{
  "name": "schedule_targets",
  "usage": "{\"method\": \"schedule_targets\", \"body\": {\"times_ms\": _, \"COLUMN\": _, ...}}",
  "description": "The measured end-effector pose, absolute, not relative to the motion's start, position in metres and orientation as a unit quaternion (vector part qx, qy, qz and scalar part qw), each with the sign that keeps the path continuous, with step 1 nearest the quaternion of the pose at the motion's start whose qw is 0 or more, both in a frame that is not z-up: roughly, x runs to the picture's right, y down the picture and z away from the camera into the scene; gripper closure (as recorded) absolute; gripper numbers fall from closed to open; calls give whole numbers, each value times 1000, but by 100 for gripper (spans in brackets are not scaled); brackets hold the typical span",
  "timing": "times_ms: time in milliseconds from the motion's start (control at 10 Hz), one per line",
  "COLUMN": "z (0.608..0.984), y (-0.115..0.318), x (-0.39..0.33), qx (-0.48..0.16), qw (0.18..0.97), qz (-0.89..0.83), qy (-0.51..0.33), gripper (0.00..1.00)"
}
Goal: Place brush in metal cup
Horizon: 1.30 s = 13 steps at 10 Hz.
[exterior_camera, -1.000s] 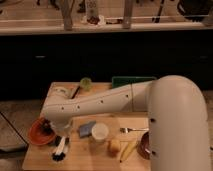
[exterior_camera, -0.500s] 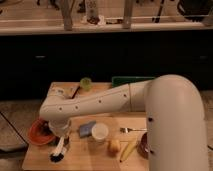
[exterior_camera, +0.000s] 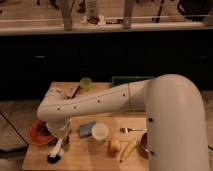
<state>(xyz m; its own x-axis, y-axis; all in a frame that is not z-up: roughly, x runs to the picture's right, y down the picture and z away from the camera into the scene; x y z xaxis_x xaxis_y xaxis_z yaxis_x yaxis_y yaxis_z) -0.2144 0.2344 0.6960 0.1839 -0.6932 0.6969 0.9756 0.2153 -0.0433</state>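
Note:
My gripper (exterior_camera: pixel 59 141) hangs from the wrist over the front left of the wooden table (exterior_camera: pixel 85 160). It is shut on the brush (exterior_camera: pixel 57 149), whose white handle slants down and to the left. The handle's lower end meets a dark round shape (exterior_camera: pixel 52 159) near the table's front edge. I cannot tell whether that shape is the black bristle head alone or the metal cup around it. No other metal cup shows; the arm covers much of the table's left side.
An orange bowl (exterior_camera: pixel 36 132) sits left of the gripper. A blue sponge (exterior_camera: pixel 86 128), a white plastic cup (exterior_camera: pixel 100 131), a silver fork (exterior_camera: pixel 131 130), a yellow fruit (exterior_camera: pixel 114 146), a banana (exterior_camera: pixel 129 148) and a dark bowl (exterior_camera: pixel 142 145) lie to the right. A green cup (exterior_camera: pixel 86 83) and green tray (exterior_camera: pixel 125 80) stand at the back.
The gripper and the brush have moved slightly down and to the left, toward the table's front edge. The other objects have not moved.

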Motion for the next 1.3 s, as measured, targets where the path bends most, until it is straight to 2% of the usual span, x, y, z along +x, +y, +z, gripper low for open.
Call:
{"method": "schedule_targets", "body": {"times_ms": 100, "z": 695, "y": 234, "x": -216, "qx": -252, "qw": 729, "qz": -571, "qy": -282, "gripper": 98}}
{"method": "schedule_targets", "body": {"times_ms": 200, "z": 695, "y": 234, "x": -217, "qx": -252, "qw": 729, "qz": -569, "qy": -284, "gripper": 90}}
{"method": "schedule_targets", "body": {"times_ms": 400, "z": 694, "y": 233, "x": -219, "qx": -253, "qw": 730, "qz": -567, "qy": -286, "gripper": 69}}
{"method": "schedule_targets", "body": {"times_ms": 700, "z": 694, "y": 228, "x": -220, "qx": -254, "qw": 729, "qz": -569, "qy": -283, "gripper": 41}}
{"method": "schedule_targets", "body": {"times_ms": 800, "z": 694, "y": 225, "x": -220, "qx": -255, "qw": 729, "qz": -569, "qy": -282, "gripper": 28}}
{"method": "schedule_targets", "body": {"times_ms": 900, "z": 695, "y": 223, "x": -219, "qx": -256, "qw": 728, "qz": -570, "qy": -281, "gripper": 22}}
{"method": "schedule_targets", "body": {"times_ms": 1300, "z": 698, "y": 219, "x": -218, "qx": -258, "qw": 728, "qz": -570, "qy": -282, "gripper": 20}}
